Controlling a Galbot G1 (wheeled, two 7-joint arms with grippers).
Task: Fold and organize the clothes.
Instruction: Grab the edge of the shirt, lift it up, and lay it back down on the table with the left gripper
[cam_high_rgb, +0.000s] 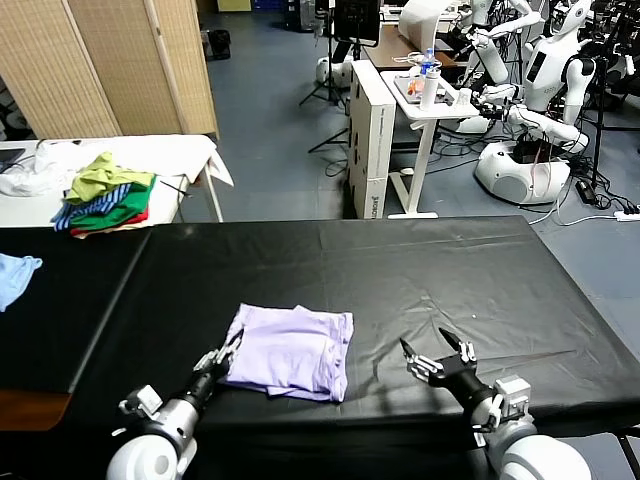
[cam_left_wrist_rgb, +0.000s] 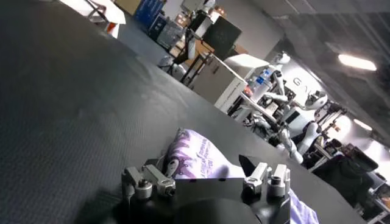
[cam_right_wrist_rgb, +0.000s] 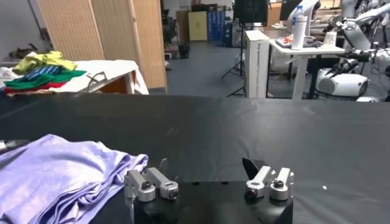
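On the far left of the black tabletop (cam_high_rgb: 420, 270) lies a small light blue cloth (cam_high_rgb: 15, 275), and behind it, on a white side table (cam_high_rgb: 165, 155), there is a heap of green, striped and red garments (cam_high_rgb: 105, 200). These 2 are not part of the work.

The left tool (cam_high_rgb: 228, 352) is at the middle of the T-shirt's left edge. In the head view its fingers are still apart at the hem. In the left wrist view a bunched fold of lavender fabric with the purple-and-white print (cam_left_wrist_rgb: 195, 155) rises between the 2 fingers. I judge that the tool is closing on this edge, with the fabric between its fingers.

The T-shirt lies flat near the front edge of the tabletop, a little left of the middle, already folded into a rough rectangle with the sleeves inside. The fabric looks thin, light and very soft. I think it will bend and wrinkle easily, it will not keep a shape, and a layer can slide away if only 1 is taken. The best places to hold are the corners and the hems, with all layers together.

The right tool (cam_high_rgb: 438, 355) rests low over the bare tabletop, well apart from the right edge of the T-shirt. Its fingers stand wide apart and it holds nothing.
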